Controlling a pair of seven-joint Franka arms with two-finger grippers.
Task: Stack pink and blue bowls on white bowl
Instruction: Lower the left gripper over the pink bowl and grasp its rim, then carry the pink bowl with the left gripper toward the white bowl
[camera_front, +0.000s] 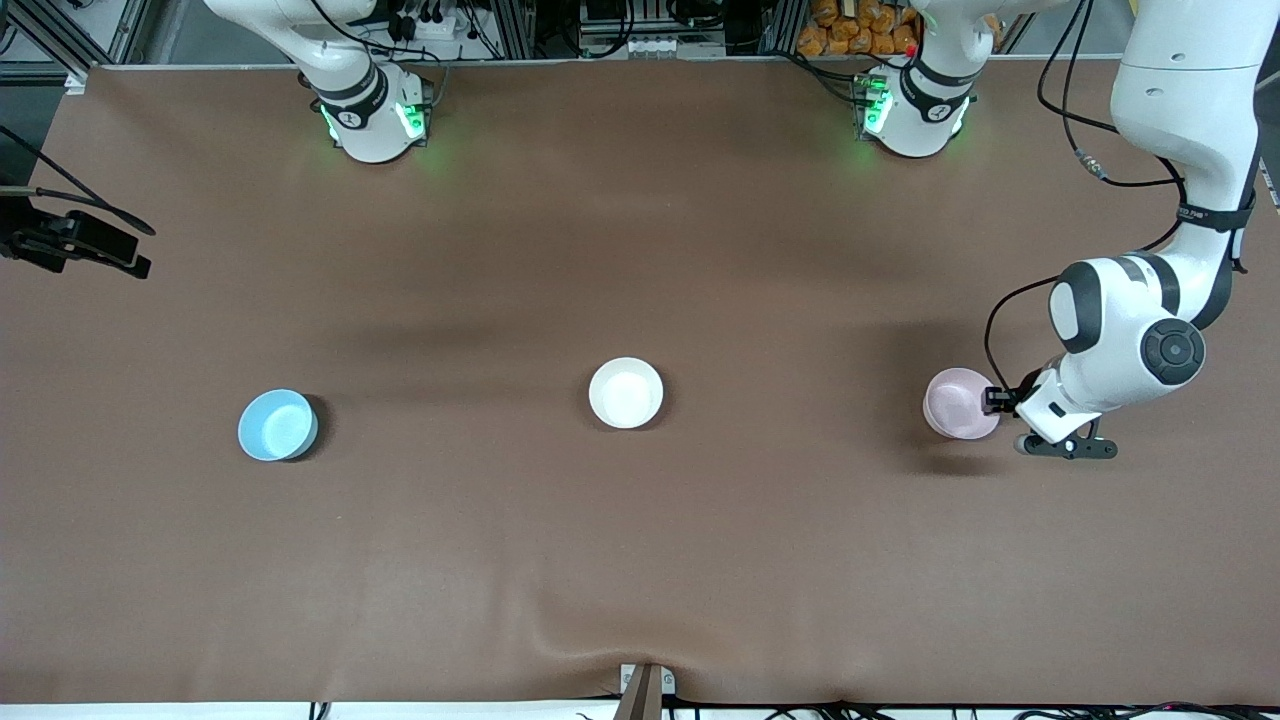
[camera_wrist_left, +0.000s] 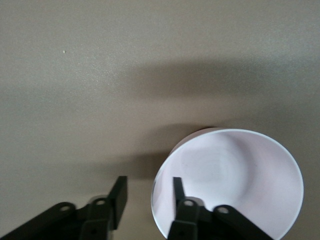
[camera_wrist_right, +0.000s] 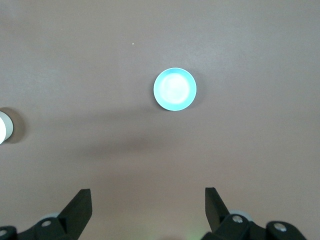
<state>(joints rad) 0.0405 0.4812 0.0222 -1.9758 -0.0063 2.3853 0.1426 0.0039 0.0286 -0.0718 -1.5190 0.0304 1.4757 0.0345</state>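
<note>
The pale pink bowl (camera_front: 960, 402) sits on the brown table toward the left arm's end. My left gripper (camera_front: 995, 400) is low at its rim. In the left wrist view the left gripper (camera_wrist_left: 148, 181) is open and straddles the rim of the pink bowl (camera_wrist_left: 235, 170), one finger inside and one outside, with a gap to the outer finger. The white bowl (camera_front: 626, 393) sits mid-table. The light blue bowl (camera_front: 277, 425) sits toward the right arm's end. My right gripper (camera_wrist_right: 147, 192) is open, empty and high above the table, with the blue bowl (camera_wrist_right: 174, 89) below; it is in the front view.
My black right gripper (camera_front: 75, 245) sticks in over the table's edge at the right arm's end. A small bracket (camera_front: 645, 690) sits at the table edge nearest the front camera. The white bowl's edge (camera_wrist_right: 4, 127) shows in the right wrist view.
</note>
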